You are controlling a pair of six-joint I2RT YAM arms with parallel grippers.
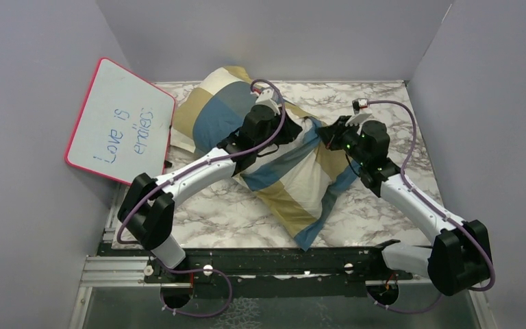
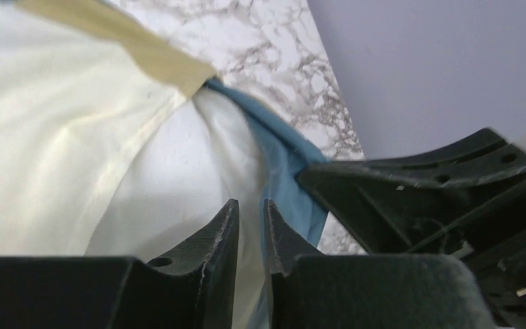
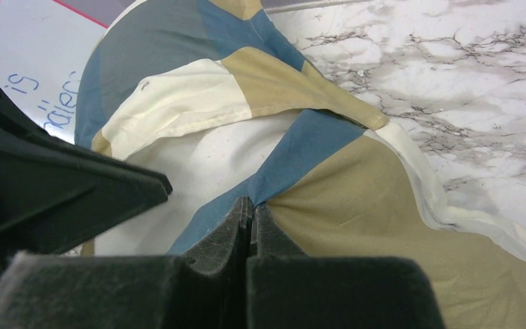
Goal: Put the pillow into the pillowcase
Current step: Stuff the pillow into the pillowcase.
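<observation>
right hand (image 3: 252, 205) clamps the pillowcase (image 3: 356, 199); left hand (image 2: 250, 209) nearly closed at the white pillow (image 2: 185, 164), grip unclear.

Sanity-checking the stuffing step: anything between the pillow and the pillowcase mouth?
No foreign object visible. The pillow shows white at the pillowcase mouth; only the case's own blue hem, pinched in the right gripper, lies against it.

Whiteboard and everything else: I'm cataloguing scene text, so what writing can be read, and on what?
"Love is": blue handwriting on the whiteboard.
"endless": the line beneath it, probably; the letters are cramped, so this is less sure.
The pillowcase shows no text.
</observation>
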